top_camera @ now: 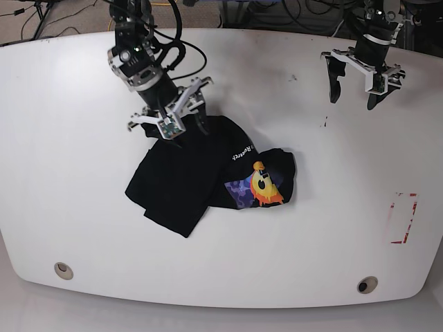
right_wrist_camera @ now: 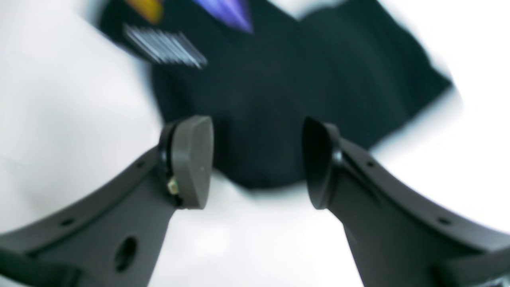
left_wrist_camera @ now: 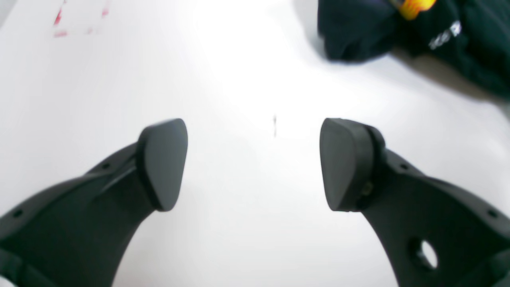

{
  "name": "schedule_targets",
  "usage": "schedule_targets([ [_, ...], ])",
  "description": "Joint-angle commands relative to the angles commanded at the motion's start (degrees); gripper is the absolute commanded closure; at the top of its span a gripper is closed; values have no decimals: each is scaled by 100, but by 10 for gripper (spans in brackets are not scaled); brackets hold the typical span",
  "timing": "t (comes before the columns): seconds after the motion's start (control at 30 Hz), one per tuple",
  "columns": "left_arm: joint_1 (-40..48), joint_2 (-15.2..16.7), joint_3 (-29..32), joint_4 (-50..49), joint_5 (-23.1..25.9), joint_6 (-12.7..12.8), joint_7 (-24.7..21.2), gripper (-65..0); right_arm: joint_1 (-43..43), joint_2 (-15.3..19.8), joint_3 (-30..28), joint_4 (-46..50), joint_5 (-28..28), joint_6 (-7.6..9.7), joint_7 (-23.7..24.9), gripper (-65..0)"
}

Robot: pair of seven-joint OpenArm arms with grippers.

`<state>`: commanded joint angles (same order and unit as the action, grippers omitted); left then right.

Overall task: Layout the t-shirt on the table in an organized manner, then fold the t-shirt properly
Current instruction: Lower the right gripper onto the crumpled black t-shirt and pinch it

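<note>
The black t-shirt (top_camera: 187, 176) lies crumpled and partly folded over on the white table (top_camera: 69, 138), its yellow, orange and purple print (top_camera: 259, 185) facing up at its right end. My right gripper (top_camera: 181, 123) hovers open at the shirt's far edge; in the right wrist view the black cloth (right_wrist_camera: 271, 99) fills the gap between the open fingers of the gripper (right_wrist_camera: 257, 163), blurred. My left gripper (top_camera: 355, 86) hangs open above bare table at the far right, away from the shirt. In the left wrist view the gripper (left_wrist_camera: 255, 163) is empty and the shirt (left_wrist_camera: 398, 28) shows at the top right.
A red tape rectangle (top_camera: 401, 218) marks the table at the right. Two round grommet holes (top_camera: 64, 270) (top_camera: 367, 284) sit near the front edge. Small dark marks (top_camera: 325, 124) dot the table near my left gripper. Cables lie beyond the far edge.
</note>
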<state>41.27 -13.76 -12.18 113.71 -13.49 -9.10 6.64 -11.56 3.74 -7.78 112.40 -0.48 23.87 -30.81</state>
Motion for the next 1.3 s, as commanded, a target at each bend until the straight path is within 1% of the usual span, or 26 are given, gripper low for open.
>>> schedule_targets([
  [0.13,-18,0,-79,0,18,0,0,-486,580,-26,-396,-334,0,-9,-185,-347],
  [0.17,-18,0,-141,0,9,0,0,-486,818,-26,-571,-519,0,-9,-237,-347],
  [0.3,-18,18,-220,0,18,0,0,-486,1354,-62,-914,-1002,35,-9,-246,-347],
  [0.5,-26,18,-343,0,18,0,0,-486,1978,-360,-1231,-1864,35,-9,-246,-347],
  [0.63,-26,18,-369,0,18,0,0,-486,2418,-651,-1380,-2602,35,-9,-229,-347],
  [0.7,-26,18,-369,0,18,0,0,-486,2558,-747,-1415,-2866,35,-9,-158,-347],
  [0.83,-26,18,-369,0,18,0,0,-486,2831,-914,-1424,-3525,0,-26,229,-347],
  [1.03,-18,18,-369,0,9,0,0,-485,3253,-958,-1424,-4545,-9,-53,721,-347],
  [1.17,-18,18,-369,0,9,0,0,-485,3332,-958,-1424,-4747,-9,-44,826,-346],
  [1.2,-18,18,-369,0,9,0,0,-485,3314,-958,-1433,-4651,-9,-18,791,-346],
  [1.27,-18,18,-369,0,9,0,0,-485,3270,-958,-1521,-4352,0,-18,686,-346],
  [1.3,-18,18,-369,0,9,0,0,-485,3156,-958,-1662,-4097,0,-18,563,-346],
])
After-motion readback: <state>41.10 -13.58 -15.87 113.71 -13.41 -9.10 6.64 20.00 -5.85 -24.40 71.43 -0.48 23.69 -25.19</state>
